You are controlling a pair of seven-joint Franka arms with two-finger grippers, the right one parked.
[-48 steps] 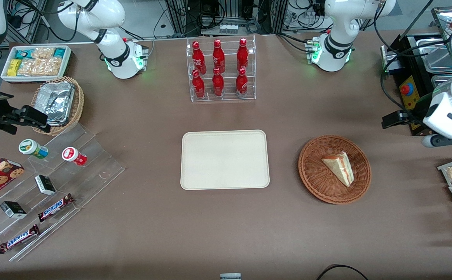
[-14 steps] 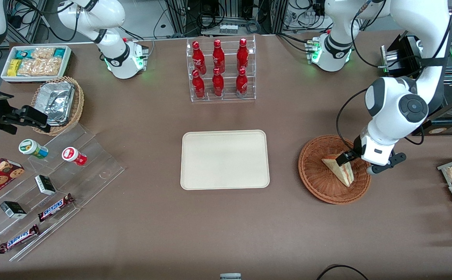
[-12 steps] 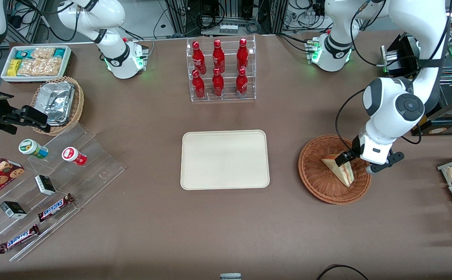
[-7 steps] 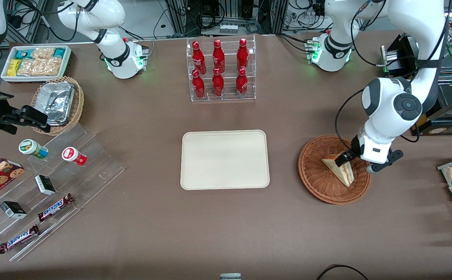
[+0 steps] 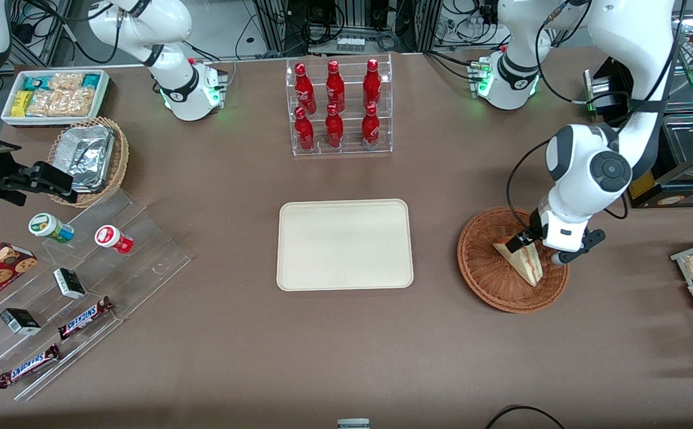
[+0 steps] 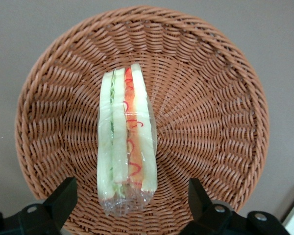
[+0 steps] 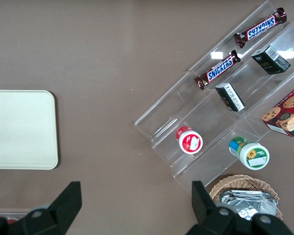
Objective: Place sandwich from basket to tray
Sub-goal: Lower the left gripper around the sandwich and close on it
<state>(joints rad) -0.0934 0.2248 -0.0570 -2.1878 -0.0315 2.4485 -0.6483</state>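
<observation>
Gripper of the left arm hangs over the round reddish-brown wicker basket, directly above the wide end of the sandwich. Its fingers are spread wide: in the wrist view one black fingertip shows at each side of the wrapped wedge, with clear gaps of woven wicker between each tip and the wrap, so neither touches it. Sandwich lies inside the basket, near its middle, resting on the weave with its filling edge turned up toward the wrist camera; white bread layers alternate with green, orange and red filling under clear film, and the film bunches at the end nearest the fingers. In the front view the wedge's point aims away from the gripper, toward the front camera, and the gripper body covers part of the wide end. Height of the fingertips above the sandwich cannot be judged. Basket sits flat on the brown table, toward the working arm's end. Cream-coloured tray with rounded corners lies well apart from the gripper, toward the parked arm's end, with nothing on it. Farther from the front camera than the tray stands a clear rack of six red bottles, well clear of the gripper.
</observation>
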